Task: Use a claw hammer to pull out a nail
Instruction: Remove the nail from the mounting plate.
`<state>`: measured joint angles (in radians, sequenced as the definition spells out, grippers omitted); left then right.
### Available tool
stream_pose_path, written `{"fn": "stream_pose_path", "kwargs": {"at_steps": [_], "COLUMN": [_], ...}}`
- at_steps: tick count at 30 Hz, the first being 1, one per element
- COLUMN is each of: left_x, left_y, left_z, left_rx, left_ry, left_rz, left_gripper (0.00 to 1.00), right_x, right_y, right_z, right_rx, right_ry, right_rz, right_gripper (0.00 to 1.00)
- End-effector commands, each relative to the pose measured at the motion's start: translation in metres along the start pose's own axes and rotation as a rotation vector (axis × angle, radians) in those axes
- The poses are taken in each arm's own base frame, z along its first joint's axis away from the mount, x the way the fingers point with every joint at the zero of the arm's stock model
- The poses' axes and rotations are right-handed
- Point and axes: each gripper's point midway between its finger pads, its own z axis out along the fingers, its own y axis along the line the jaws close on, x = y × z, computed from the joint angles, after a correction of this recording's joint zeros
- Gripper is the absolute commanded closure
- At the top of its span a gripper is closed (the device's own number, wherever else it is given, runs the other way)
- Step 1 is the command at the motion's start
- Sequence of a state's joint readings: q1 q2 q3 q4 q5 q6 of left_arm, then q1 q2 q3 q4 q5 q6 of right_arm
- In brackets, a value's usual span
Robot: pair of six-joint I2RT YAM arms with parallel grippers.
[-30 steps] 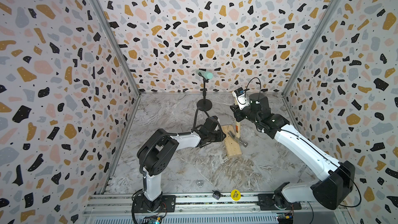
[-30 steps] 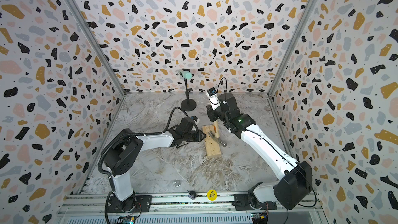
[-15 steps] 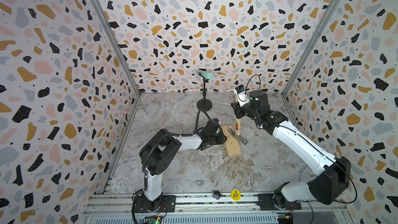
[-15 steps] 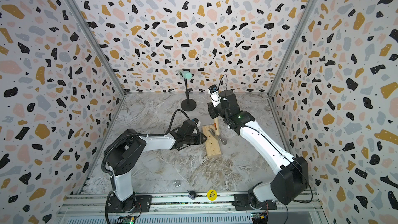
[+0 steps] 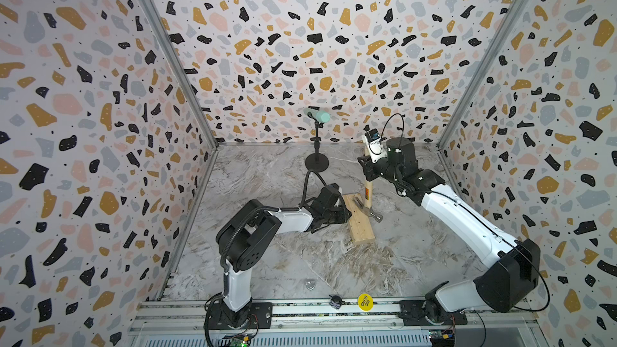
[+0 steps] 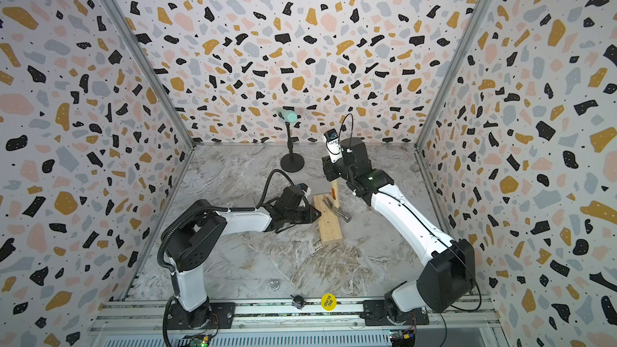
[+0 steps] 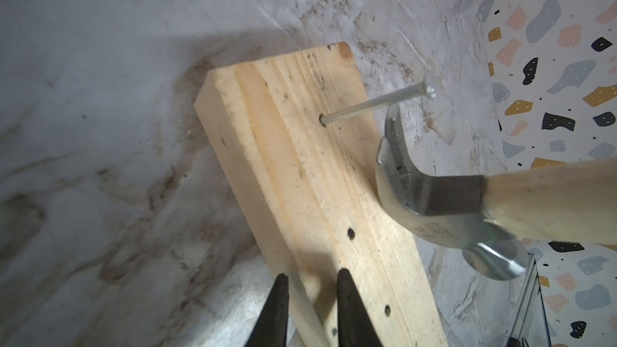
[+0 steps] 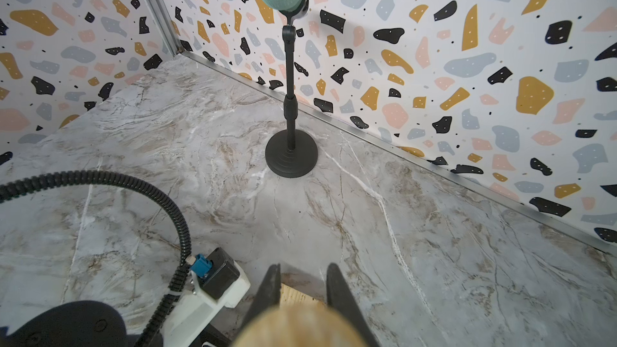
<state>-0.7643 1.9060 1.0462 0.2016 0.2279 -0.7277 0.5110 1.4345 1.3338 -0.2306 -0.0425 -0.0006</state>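
nail mostly out, i'd judge — long shank bare, tip in the wood block on the counter. claw hammer sits beside its shank; right fingers pinch the handle. left fingers straddle the block's long edge — clamped or not, can't tell. last pry remains.

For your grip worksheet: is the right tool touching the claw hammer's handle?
Touching. In the right wrist view the right tool clamps the claw hammer by its handle.

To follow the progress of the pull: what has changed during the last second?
The right pincer, shut on the handle of the claw hammer, moved slightly toward the back wall, and that arm's elbow drew inward. The left pincer and the wooden block look unmoved.
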Motion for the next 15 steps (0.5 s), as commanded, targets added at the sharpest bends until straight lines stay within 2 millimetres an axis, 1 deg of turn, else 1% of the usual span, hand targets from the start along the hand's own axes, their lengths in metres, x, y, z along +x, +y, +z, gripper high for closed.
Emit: {"fn": "stream_pose_path", "kwargs": {"at_steps": [1, 15], "left_x": [0.0158, 0.0208], "left_y": [0.0126, 0.0156], "left_z": [0.0063, 0.0074], "left_rx": [-0.032, -0.045], "left_ry": [0.040, 0.052], "left_rz": [-0.011, -0.011], "left_gripper": [0.79, 0.79], "right_x": [-0.0572, -0.0661], "right_y": [-0.0030, -0.0064], "right_z": [-0.0171, -0.0078], "right_rx": [0.002, -0.001], "right_ry": [-0.170, -0.178], "right_rz": [-0.005, -0.005], "right_gripper": [1.00, 1.00]}}
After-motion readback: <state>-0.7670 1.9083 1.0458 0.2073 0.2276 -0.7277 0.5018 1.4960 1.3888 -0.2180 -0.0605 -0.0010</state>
